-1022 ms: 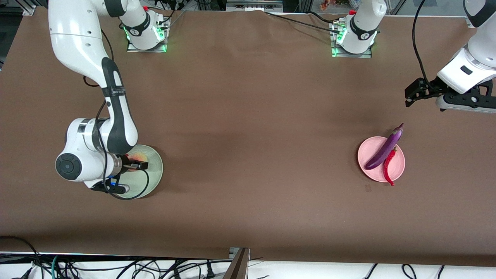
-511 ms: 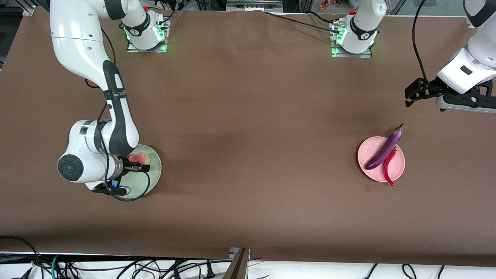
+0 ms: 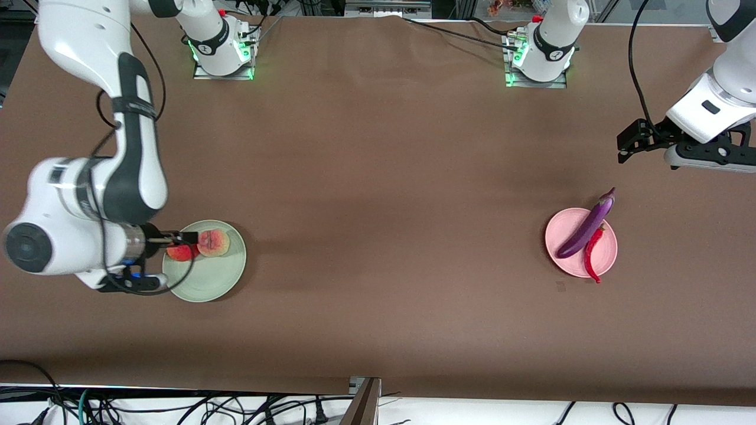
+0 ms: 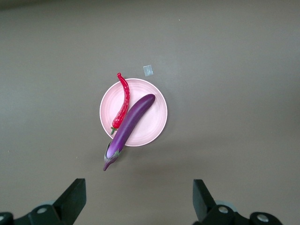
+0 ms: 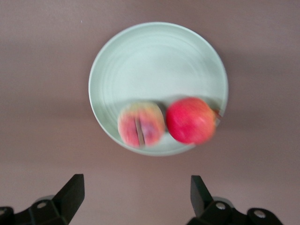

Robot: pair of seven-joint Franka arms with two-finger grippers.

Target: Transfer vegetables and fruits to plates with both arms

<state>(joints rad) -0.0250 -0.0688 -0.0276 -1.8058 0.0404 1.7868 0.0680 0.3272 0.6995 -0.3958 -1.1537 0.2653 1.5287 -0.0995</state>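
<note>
The red apple and the yellowish-pink peach lie side by side on the mint green plate. The right wrist view shows the plate, peach and apple. My right gripper is open and empty, raised over the edge of that plate. The purple eggplant and red chili lie on the pink plate. My left gripper waits open and empty, high over the table toward the left arm's end.
The eggplant's stem end and the chili's tip overhang the pink plate's rim. A small tag lies on the brown table just nearer the front camera than the pink plate. Cables hang along the table's front edge.
My right arm has risen over the green plate, uncovering the apple and peach. The left arm has not moved.
</note>
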